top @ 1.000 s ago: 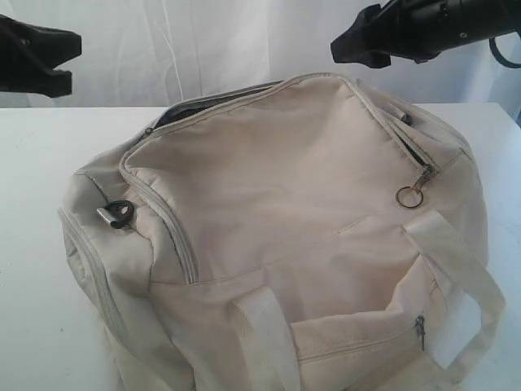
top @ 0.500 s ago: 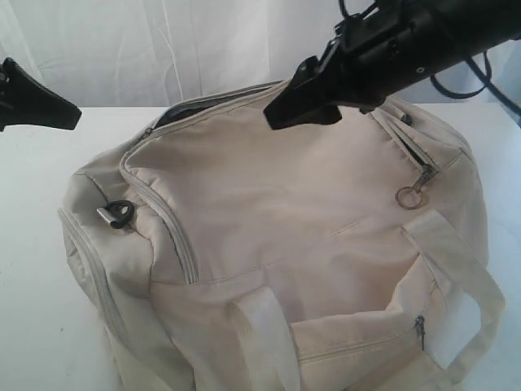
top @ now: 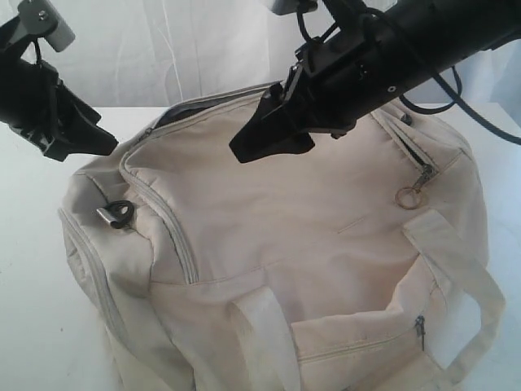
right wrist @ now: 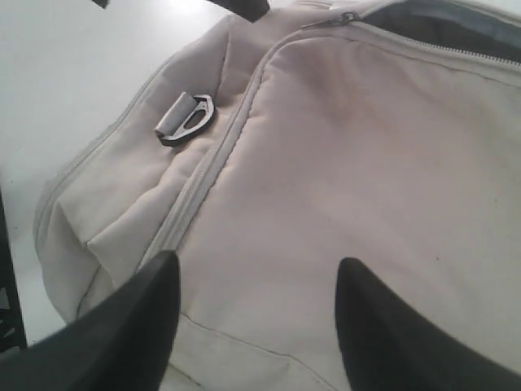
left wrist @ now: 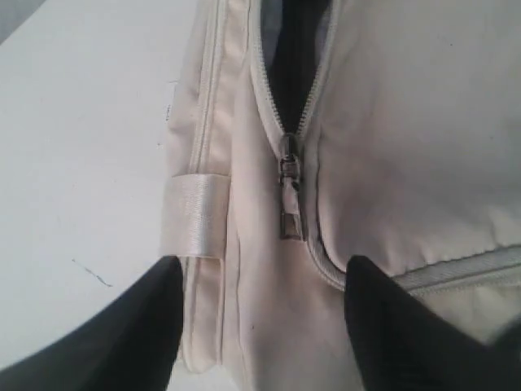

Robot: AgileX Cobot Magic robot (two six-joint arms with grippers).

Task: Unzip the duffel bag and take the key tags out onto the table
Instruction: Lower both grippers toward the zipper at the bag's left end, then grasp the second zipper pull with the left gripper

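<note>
The duffel bag (top: 309,220) is laid across the white desk (top: 32,269) and fills most of the exterior view, with a cream strap handle (top: 456,277) draped slack at the near side. The main zip is seen parted along the far edge, where a dark gap is exposed. The left claw (left wrist: 262,273) is positioned above the bag's end on the left of that view, released, with its fingers spread wide and nothing gripped. Directly beneath it a dark zipper pull (left wrist: 291,208) is seen lying flat at the foot of the opened stretch. The right claw (top: 273,147) is poised over the top panel near the far edge, likewise released and empty. A metal D-ring (top: 116,213) is noted on the left shoulder, and a ring pull (top: 409,196) on the right.
</note>
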